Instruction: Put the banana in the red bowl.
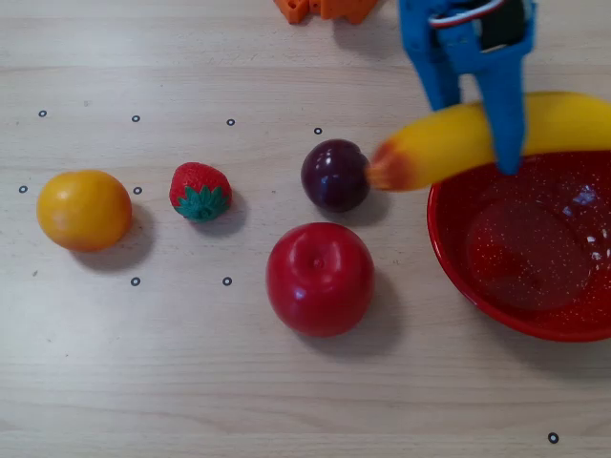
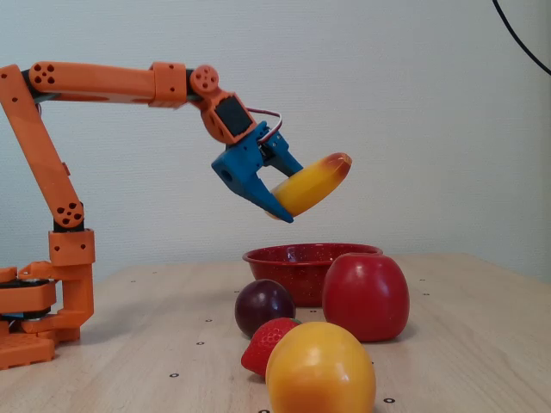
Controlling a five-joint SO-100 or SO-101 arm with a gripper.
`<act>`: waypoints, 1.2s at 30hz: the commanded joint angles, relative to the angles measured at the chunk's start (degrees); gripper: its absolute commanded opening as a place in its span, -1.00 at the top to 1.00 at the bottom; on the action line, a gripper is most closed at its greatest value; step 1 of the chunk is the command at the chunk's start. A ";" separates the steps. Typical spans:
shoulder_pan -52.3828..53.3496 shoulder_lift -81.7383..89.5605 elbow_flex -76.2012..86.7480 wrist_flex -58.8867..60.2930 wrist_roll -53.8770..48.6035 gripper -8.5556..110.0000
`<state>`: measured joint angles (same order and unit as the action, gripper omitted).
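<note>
High at the centre of the fixed view, the banana (image 2: 314,182) hangs clamped between the blue jaws of the gripper (image 2: 281,200), in the air above the red bowl (image 2: 293,262). It is glossy yellow with a reddish-orange end tilted upward. At the upper right of the overhead view its reddish end pokes past the bowl's rim (image 1: 449,258) toward the dark plum (image 1: 335,175), just above the apple (image 1: 320,278).

Looks like a lab/hobby robotics setup: pale wood table (image 1: 191,382) w/ small ring markers (image 1: 136,281), bare whitish wall (image 2: 413,103), orange 3D-printed arm (image 2: 112,82), toy fruit.
</note>
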<state>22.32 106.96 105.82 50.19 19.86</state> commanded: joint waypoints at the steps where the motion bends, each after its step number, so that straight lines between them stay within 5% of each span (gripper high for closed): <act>1: 2.90 5.80 -2.64 -4.48 -0.97 0.85; 13: 9.32 1.14 10.90 -28.30 6.42 0.85; 18: 8.70 -0.26 14.33 -29.71 7.38 0.44; 25: 8.00 -0.18 12.74 -23.55 4.48 0.30; 36: 3.60 3.08 0.44 -7.56 -3.25 0.83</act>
<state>28.92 104.85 112.68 42.10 18.37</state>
